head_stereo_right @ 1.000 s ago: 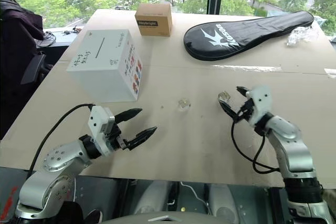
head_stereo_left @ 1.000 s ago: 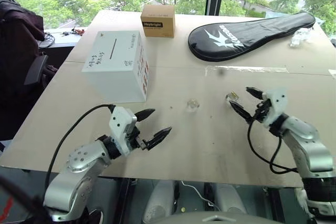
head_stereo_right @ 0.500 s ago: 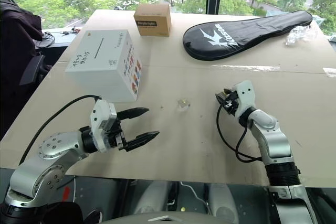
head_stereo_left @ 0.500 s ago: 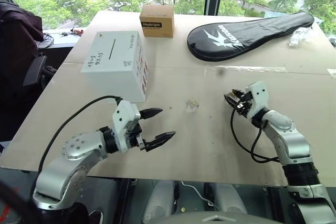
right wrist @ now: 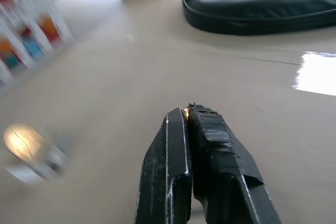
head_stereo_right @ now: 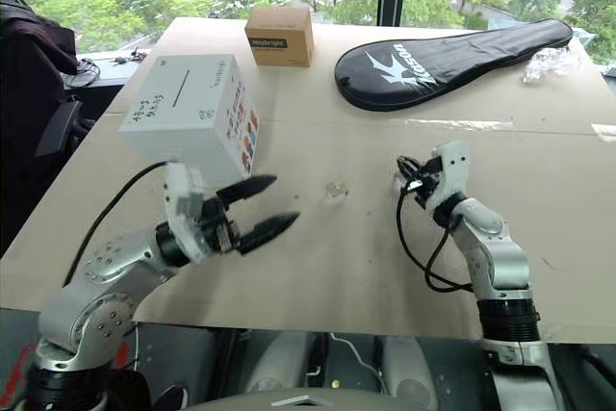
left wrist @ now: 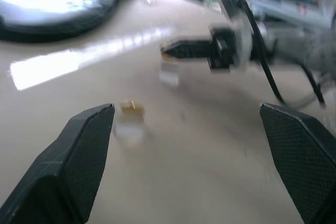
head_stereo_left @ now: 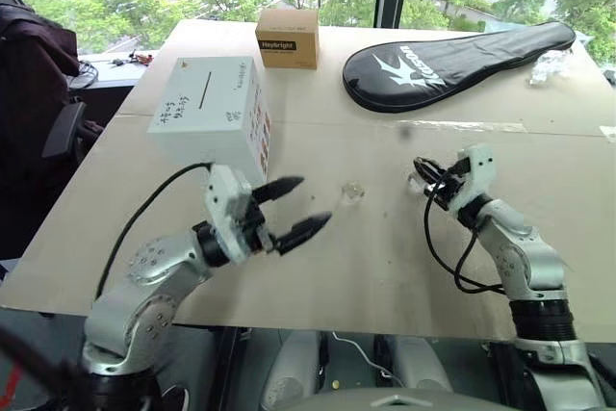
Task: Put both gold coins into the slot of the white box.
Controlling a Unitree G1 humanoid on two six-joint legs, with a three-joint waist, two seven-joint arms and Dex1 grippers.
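On the table, centre of the head views: one of the gold coins (head_stereo_left: 352,192) sits on a small clear holder on the bare tan surface, between the two grippers and apart from both.
Second coin: a speck of gold (right wrist: 186,112) shows pinched at the tips of the right gripper's fingers in the right wrist view.
Right gripper (head_stereo_left: 422,186): right of centre in the left eye view, fingers pressed together on that coin, pointing toward the frame's left.
Left gripper (head_stereo_left: 295,207): lower left of centre, its two black fingers spread wide with nothing between them, tips toward the coin on the holder.
White box (head_stereo_left: 214,120): upper left of the frame, standing on the table, beyond the left gripper.
Slot (head_stereo_left: 203,89): a thin dark line across the box's top face, with handwriting beside it; colourful print runs down the side facing right.
Brown cardboard box (head_stereo_left: 288,38): top centre, near the table's far edge.
Black racket cover (head_stereo_left: 452,53): upper right, lying flat.
Table (head_stereo_left: 385,267): pale board, its near edge along the lower part of the frame.
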